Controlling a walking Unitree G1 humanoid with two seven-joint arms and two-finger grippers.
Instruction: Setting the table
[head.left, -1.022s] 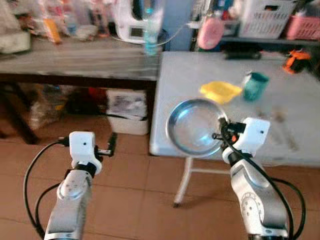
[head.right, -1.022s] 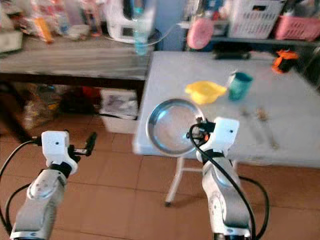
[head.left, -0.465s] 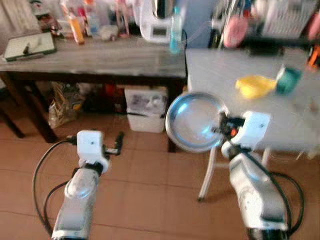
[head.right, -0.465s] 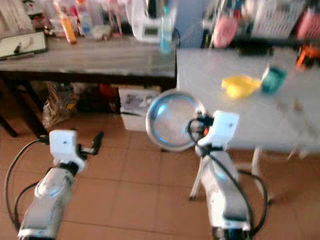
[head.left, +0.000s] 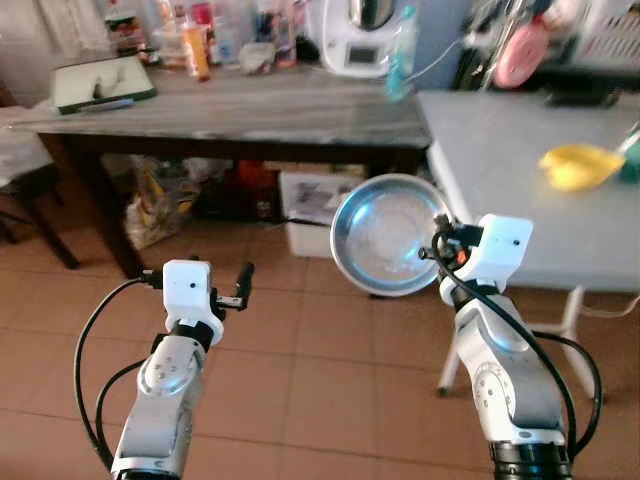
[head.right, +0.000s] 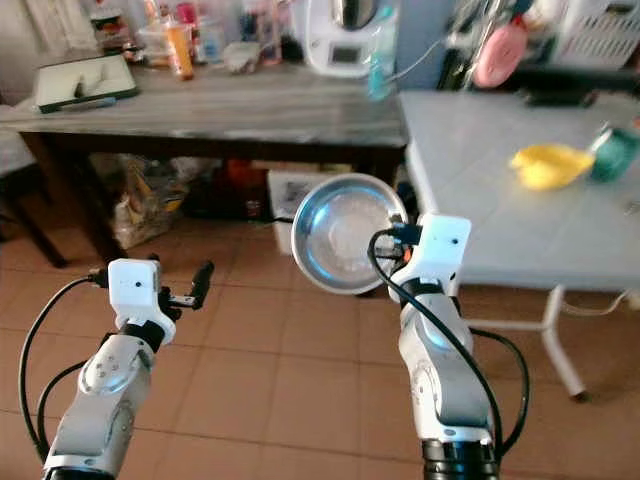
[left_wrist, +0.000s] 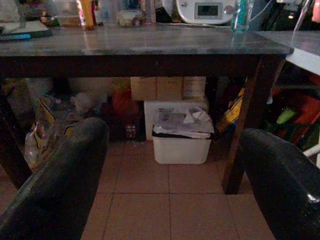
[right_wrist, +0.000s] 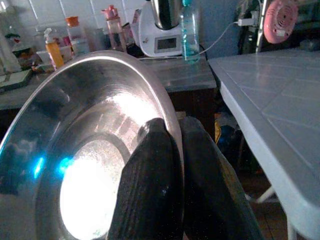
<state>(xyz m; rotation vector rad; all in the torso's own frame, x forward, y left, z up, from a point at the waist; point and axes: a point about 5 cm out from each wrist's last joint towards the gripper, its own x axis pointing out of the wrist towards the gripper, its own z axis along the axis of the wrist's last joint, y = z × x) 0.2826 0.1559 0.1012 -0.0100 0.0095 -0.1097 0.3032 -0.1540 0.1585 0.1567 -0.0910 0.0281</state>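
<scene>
A round steel bowl (head.left: 388, 243) hangs in the air, tilted so its hollow faces me, to the left of the white table (head.left: 520, 180). My right gripper (head.left: 437, 244) is shut on its rim; in the right wrist view two black fingers (right_wrist: 155, 190) pinch the edge of the bowl (right_wrist: 75, 165). My left gripper (head.left: 243, 283) is held low over the tiled floor with nothing in it; in the left wrist view its fingers (left_wrist: 55, 185) stand wide apart. On the white table lie a yellow dish (head.left: 580, 165) and a teal cup (head.right: 612, 152).
A dark wooden table (head.left: 230, 105) at the left carries bottles (head.left: 195, 48), a white appliance (head.left: 362, 40) and a tray (head.left: 98, 82). Under it stand a white bin (left_wrist: 181, 137) and bags (head.left: 160, 200). Brown tiled floor (head.left: 330, 390) lies below both arms.
The camera has swung left, so both tables slid right in view. The bowl stays in my right gripper. The left arm has moved along at about the same height.
</scene>
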